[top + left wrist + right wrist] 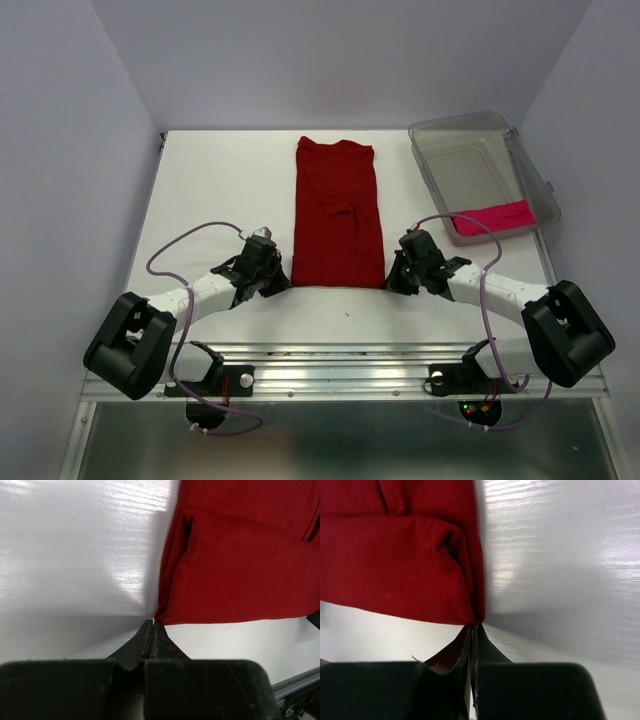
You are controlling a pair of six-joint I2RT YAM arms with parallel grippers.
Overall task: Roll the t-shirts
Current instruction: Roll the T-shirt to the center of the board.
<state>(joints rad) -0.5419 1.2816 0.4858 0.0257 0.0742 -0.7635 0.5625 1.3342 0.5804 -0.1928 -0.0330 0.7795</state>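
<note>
At the centre of the tabletop (pixel 220 190), the crimson t-shirt (pixel 338 215) lies folded into a long strip. The left claw (pixel 152 626) and right claw (pixel 473 628) are both pressed closed, tips touching its two near corners (whether cloth is pinched cannot be told). The pink t-shirt (pixel 492 218) sits in the clear bin (pixel 432 135).

Large t-shirt (pixel 338 212): plain dark crimson red, no print; small t-shirt (pixel 492 218): bright magenta-pink; bin (pixel 470 165): clear, colourless plastic; tabletop (pixel 220 190): white with faint streaked grain; left tool (pixel 152 625) and right tool (pixel 474 627): matt black; arms (pixel 200 292): white links, black joints; cables (pixel 170 255): pale purple.
</note>
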